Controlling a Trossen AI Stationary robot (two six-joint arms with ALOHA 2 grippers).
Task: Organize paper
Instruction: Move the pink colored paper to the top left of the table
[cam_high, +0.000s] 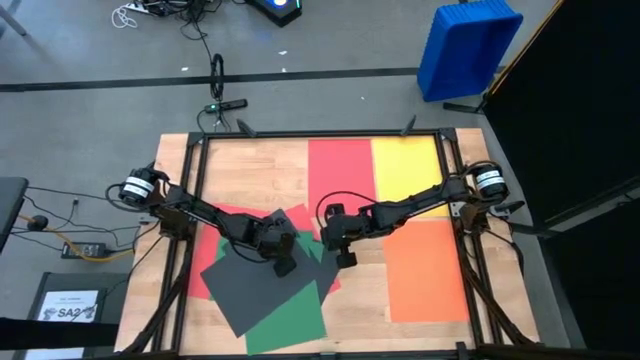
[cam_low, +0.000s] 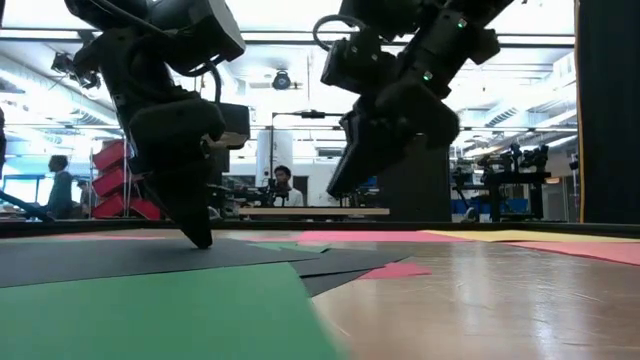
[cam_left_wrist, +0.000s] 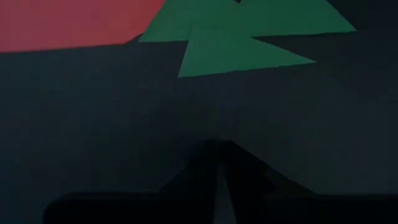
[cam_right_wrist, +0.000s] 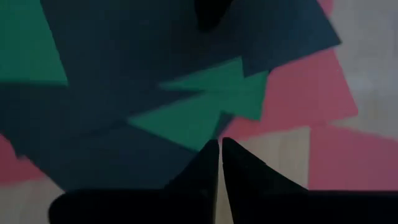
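A loose pile of paper lies left of the table's middle: a black sheet (cam_high: 255, 285) on top, a green sheet (cam_high: 290, 322) and a red one (cam_high: 215, 235) showing under it. Single red (cam_high: 338, 170), yellow (cam_high: 405, 165) and orange (cam_high: 425, 270) sheets lie flat at the far middle and right. My left gripper (cam_high: 285, 266) is shut, its tips down on the black sheet (cam_left_wrist: 93, 112). My right gripper (cam_low: 335, 190) is shut with nothing in it. It hangs above the pile's right edge, over green (cam_right_wrist: 205, 106) and red (cam_right_wrist: 298, 81) corners. My left gripper presses its shut fingertips (cam_low: 203, 238) down on the top black sheet (cam_low: 120, 258), near that sheet's far right part. The fingers come from above, slanting toward the table's right. The sheet lies flat on the pile.
A black frame rail (cam_high: 200, 200) runs around the table. A blue bin (cam_high: 465, 45) stands on the floor beyond the far right corner. A white printed sheet (cam_high: 70, 305) lies off the table's left side. People (cam_low: 282, 185) show in the room behind.
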